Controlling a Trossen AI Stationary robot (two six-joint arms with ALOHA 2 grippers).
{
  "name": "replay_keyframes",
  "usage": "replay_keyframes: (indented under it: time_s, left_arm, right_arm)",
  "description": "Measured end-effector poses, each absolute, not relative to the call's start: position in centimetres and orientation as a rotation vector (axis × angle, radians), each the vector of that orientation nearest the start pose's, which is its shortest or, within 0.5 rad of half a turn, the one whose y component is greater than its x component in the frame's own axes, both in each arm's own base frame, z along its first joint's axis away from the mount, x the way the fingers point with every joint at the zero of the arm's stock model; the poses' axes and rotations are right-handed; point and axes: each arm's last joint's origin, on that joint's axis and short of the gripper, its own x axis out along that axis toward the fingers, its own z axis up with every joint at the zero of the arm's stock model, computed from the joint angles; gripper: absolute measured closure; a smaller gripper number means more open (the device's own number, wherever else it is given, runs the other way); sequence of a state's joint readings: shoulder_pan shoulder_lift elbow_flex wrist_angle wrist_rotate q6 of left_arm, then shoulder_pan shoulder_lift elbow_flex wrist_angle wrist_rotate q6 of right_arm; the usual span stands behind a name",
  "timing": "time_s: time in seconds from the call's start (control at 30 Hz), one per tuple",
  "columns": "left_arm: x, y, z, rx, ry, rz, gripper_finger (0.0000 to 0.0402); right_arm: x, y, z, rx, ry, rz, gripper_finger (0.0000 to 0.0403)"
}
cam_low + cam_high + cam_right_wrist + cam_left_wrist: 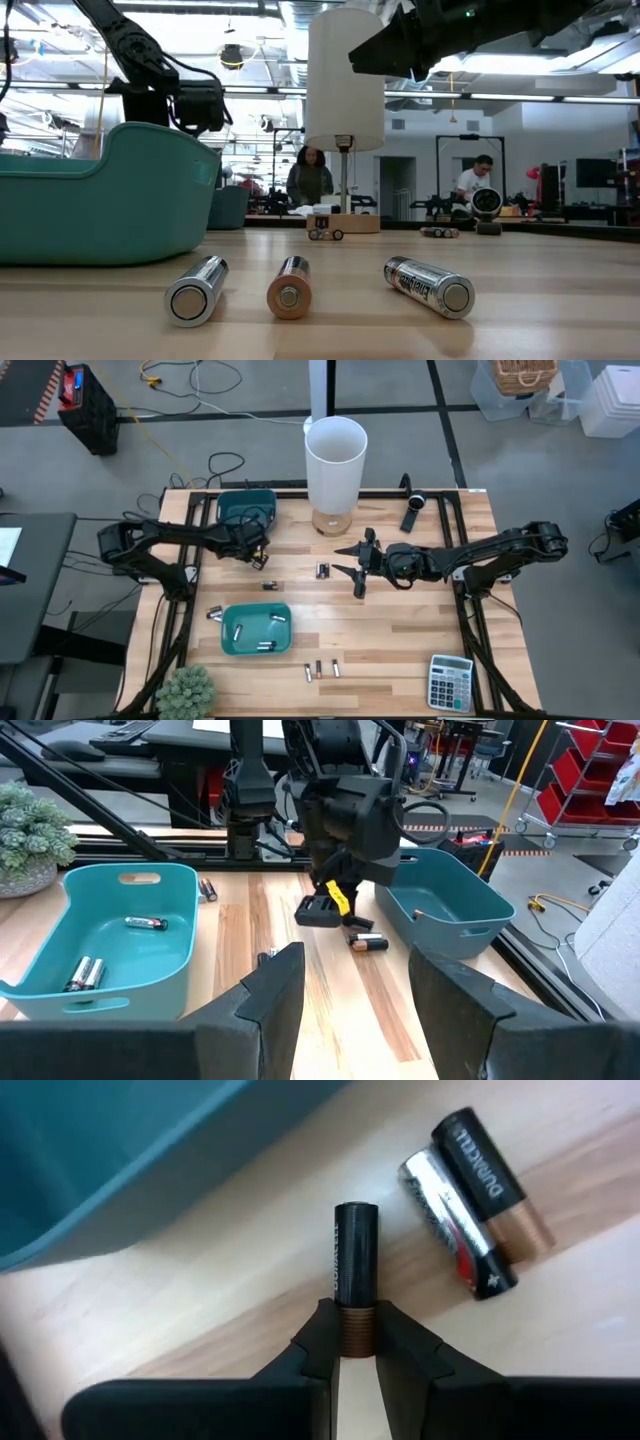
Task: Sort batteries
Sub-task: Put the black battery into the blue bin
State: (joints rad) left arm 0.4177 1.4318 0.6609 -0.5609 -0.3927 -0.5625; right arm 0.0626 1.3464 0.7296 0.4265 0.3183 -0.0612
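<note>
Left tool (359, 1342) clamped on black batt w/ copper end (356, 1270), right tool (345, 982) spread wide

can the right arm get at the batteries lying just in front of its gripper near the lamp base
Probably yes. The right gripper hangs open above the table's middle, and the pair of batteries lies on bare wood beside its fingertips with nothing between them. The left gripper, shut on another battery, is well clear.

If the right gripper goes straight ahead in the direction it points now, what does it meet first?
Probably the left gripper, which faces it across bare table beside the far teal bin. Depth is hard to judge.
</note>
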Motion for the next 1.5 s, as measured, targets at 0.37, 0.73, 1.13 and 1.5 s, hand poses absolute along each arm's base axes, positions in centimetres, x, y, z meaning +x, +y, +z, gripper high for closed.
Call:
replay_keyframes:
  time_s: [0.37, 0.73, 1.13, 1.5]
  left_arm:
    - [18.9, 8.0, 18.4, -0.437, 0.994, 0.97, 0.0364]
    - [17.1, 4.1, 24.0, -0.283, 0.73, 0.632, 0.0365]
    - [18.4, -1.0, 27.0, 0.038, 0.49, 0.044, 0.0365]
    - [18.8, -3.6, 27.2, 0.119, 0.428, -0.231, 0.0365]
  right_arm:
    - [28.9, 0.9, 25.0, -0.097, 0.195, -0.249, 0.0207]
    - [28.9, 0.9, 25.0, -0.098, 0.199, -0.249, 0.0207]
    - [28.9, 0.9, 25.0, -0.097, 0.196, -0.249, 0.0207]
    - [28.9, 0.7, 24.9, -0.097, 0.202, -0.256, 0.0207]
